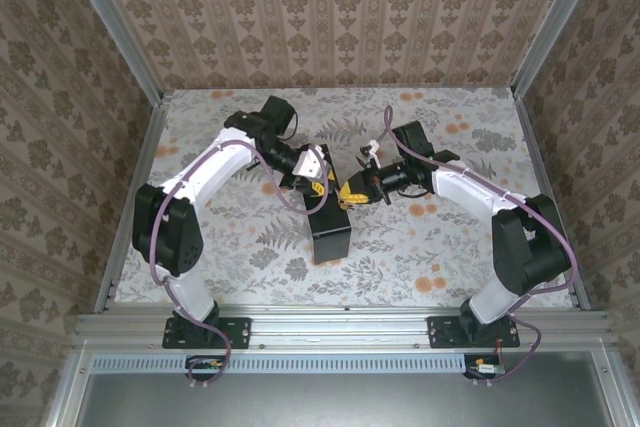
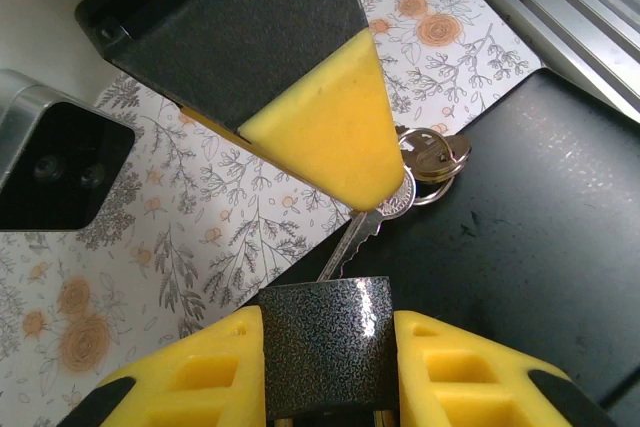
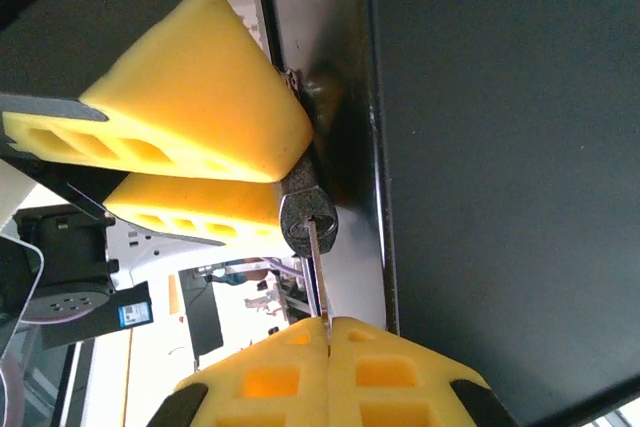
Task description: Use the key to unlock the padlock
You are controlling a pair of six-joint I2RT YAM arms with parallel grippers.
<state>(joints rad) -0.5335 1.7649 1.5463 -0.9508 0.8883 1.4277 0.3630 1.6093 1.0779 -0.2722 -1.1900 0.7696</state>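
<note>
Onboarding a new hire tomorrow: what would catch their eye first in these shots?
The two arms meet mid-table above the black box, yellow fingers nose to nose. Close up, the left gripper clamps a dark speckled padlock, while the right gripper pinches the key, its blade reaching the lock's face. A ring of more keys hangs beside the right fingers, over the box.

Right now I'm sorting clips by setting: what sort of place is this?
Probably a robot test cell dressed like a home: patterned wallpaper walls, a floral table cover, and an aluminium frame around it.
</note>
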